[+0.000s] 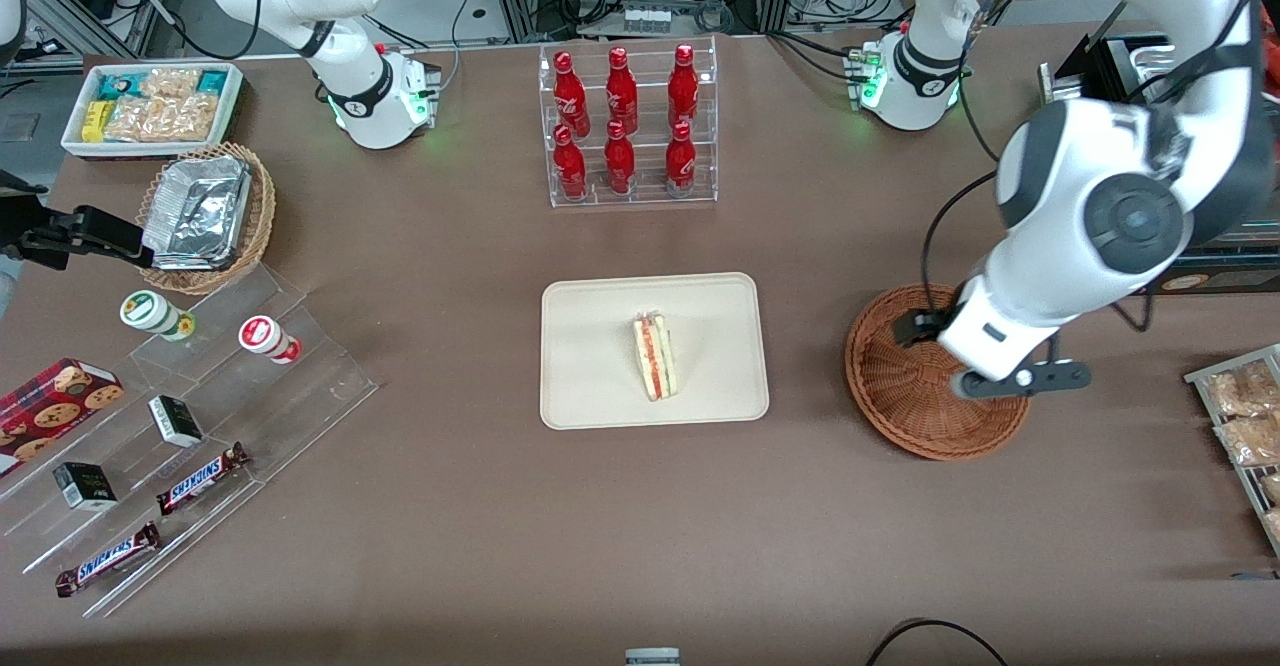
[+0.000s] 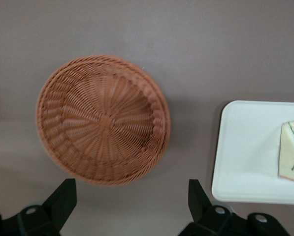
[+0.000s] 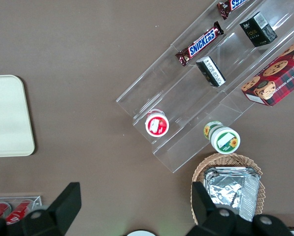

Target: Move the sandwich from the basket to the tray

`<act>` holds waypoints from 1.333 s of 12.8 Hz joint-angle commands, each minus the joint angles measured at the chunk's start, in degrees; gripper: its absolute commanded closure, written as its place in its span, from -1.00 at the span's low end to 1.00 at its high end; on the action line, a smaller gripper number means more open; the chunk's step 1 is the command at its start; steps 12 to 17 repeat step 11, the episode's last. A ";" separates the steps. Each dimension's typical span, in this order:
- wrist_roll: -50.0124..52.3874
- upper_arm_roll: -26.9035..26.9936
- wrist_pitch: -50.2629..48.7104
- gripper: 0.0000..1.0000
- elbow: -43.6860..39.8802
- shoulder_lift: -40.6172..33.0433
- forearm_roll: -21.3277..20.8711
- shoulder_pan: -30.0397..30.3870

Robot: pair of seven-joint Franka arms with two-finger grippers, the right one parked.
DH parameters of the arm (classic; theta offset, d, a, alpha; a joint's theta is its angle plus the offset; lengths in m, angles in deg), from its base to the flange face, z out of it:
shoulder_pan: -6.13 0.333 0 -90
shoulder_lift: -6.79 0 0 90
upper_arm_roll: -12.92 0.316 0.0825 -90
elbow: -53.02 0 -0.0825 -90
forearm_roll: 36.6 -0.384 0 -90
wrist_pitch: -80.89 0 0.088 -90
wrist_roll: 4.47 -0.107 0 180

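The tray (image 1: 600, 386) sits at the middle of the table, nearer the front camera than the rack of red bottles (image 1: 628, 126). The sandwich (image 1: 655, 356) lies on the tray, close to its centre, cut edge with red and green filling showing. Beside the tray, toward the working arm's end of the table, stands the basket (image 1: 900, 401), and the wrist view shows it holds nothing. The gripper (image 2: 132, 209) hangs above the basket, its fingers spread wide apart and gripping nothing.

Judging from this, the placing is already done, but there are risks from here. If the arm drops while pulling away, a finger could catch the basket's woven rim and drag or tip it. A sweep back toward the tray at low height could nudge the sandwich or shove the tray.
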 commanded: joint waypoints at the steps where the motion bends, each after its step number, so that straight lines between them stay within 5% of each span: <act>1: -5.03 -5.21 -1.43 -1.00 4.66 -6.71 2.72 9.05; 7: -18.48 -6.64 -11.18 -1.00 4.84 -13.66 2.20 14.27; 17: -20.08 -6.99 -14.78 -1.00 3.79 -16.83 2.02 15.68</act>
